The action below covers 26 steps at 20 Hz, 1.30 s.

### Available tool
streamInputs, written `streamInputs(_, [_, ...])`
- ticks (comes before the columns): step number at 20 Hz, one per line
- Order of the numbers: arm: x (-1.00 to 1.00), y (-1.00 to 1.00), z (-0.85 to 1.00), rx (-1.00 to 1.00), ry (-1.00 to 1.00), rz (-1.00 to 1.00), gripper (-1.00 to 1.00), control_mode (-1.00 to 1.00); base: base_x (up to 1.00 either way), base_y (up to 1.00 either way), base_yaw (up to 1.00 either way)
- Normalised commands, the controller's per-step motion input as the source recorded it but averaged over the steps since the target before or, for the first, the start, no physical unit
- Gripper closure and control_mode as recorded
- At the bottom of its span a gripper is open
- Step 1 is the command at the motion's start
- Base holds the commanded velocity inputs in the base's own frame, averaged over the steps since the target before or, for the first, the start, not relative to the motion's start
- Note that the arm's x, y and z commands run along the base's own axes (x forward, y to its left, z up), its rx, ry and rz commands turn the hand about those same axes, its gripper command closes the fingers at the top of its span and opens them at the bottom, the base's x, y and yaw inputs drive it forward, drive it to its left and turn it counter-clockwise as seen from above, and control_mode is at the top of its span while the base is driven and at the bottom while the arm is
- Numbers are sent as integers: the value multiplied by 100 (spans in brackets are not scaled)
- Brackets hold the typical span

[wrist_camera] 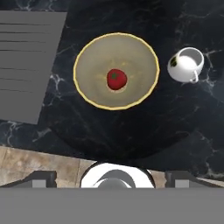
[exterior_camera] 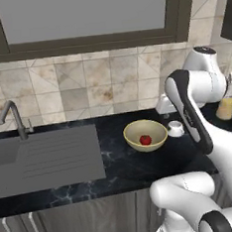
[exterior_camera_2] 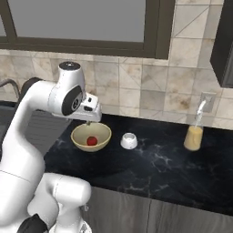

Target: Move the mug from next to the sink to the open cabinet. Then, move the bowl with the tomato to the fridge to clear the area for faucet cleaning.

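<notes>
The pale yellow bowl stands on the black marble counter with the red tomato in its middle. Just to its right sits the small white mug, upright, its handle towards the counter's front. My gripper hangs above the counter in front of the bowl, pointing straight down, open wide and holding nothing. The dark grey sink with its ribbed drainboard lies left of the bowl, the faucet behind it. The fridge is out of view.
A bottle of orange liquid stands by the tiled wall to the right. A dark wall unit hangs at the upper right; I cannot tell whether it is the open cabinet. A window spans the wall above.
</notes>
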Motion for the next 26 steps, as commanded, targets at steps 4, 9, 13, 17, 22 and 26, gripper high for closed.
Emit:
streamInputs(4, [20, -66, -77, 9, 5, -11, -100, -100, 0, 0, 0])
streamInputs(9, [69, -3, -72, 6, 14, -24, -100, -100, 0, 0, 0])
streamInputs(13, [58, 0, -52, 4, 10, -22, -100, -100, 0, 0, 0])
streamInputs(17, [36, -3, -43, 2, 1, -20, -100, -100, 0, 0, 0])
streamInputs(22, [54, 0, -41, 0, 0, -14, -100, -100, 0, 0, 0])
streamInputs(26, [54, 0, -49, 0, 0, -8, -100, -100, 0, 0, 0])
